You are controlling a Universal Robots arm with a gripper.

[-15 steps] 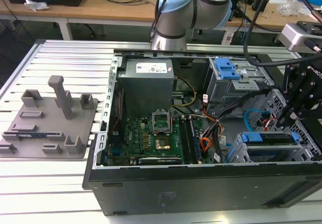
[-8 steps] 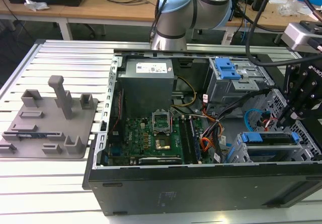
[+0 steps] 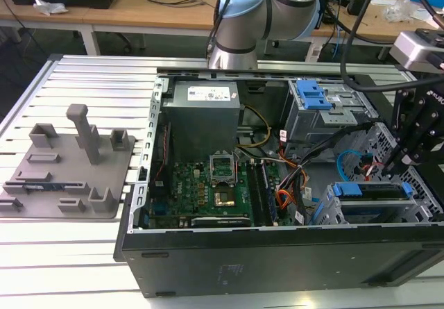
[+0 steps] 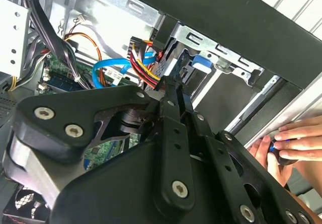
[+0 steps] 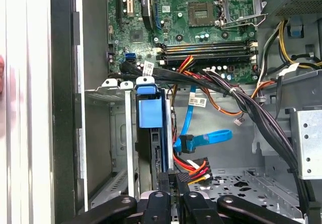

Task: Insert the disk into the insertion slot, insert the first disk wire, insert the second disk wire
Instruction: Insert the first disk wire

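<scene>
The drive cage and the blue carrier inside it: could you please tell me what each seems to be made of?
The drive cage looks like bare sheet metal with a dull grey finish, going by its thin folded edges and punched holes. The blue carrier is probably moulded plastic: smooth, even colour with a slight sheen.

Gripper point(image 4: 172, 85) beside red-yellow wire bundle point(image 4: 143, 65); hand point(image 4: 297, 143) at case point(image 4: 241, 17) edge.

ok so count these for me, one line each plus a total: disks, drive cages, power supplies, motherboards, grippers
disk: 1
drive cages: 2, the slot and the latched bay
power supply: 1
motherboard: 1
gripper: 1, shut on a wire
total: 6
</scene>
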